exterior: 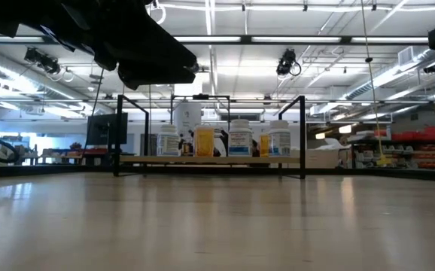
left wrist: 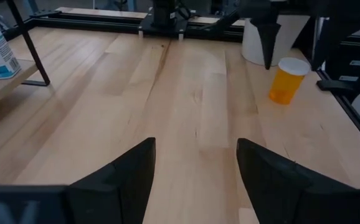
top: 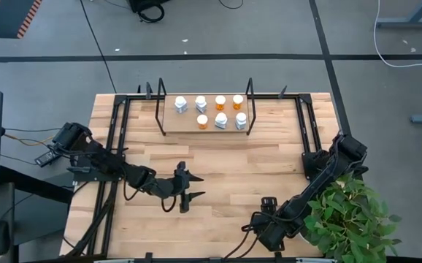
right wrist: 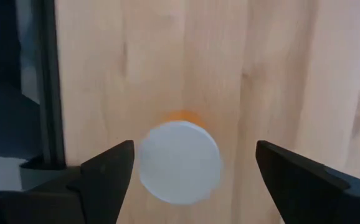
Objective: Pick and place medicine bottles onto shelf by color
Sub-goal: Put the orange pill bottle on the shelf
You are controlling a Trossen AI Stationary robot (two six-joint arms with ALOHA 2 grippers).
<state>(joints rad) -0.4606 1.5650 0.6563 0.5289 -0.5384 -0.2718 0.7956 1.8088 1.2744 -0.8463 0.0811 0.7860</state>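
One orange medicine bottle (left wrist: 286, 81) with a white cap (right wrist: 180, 162) stands on the table near its front right. My right gripper (right wrist: 192, 152) points down over it, open, one finger on either side of the cap and apart from it; in the high view this gripper (top: 268, 207) hides the bottle. My left gripper (top: 195, 187) hovers open over the table's middle, holding nothing. The shelf (top: 169, 123) at the far middle carries several orange and white bottles (top: 220, 120) standing on their bases.
A potted plant (top: 351, 219) stands at the table's near right corner, close to my right arm; its white pot (left wrist: 261, 46) sits just to the right of the bottle. Black frame rails (top: 116, 131) run along the table's left and right sides. Bare wood (top: 255, 161) lies between shelf and grippers.
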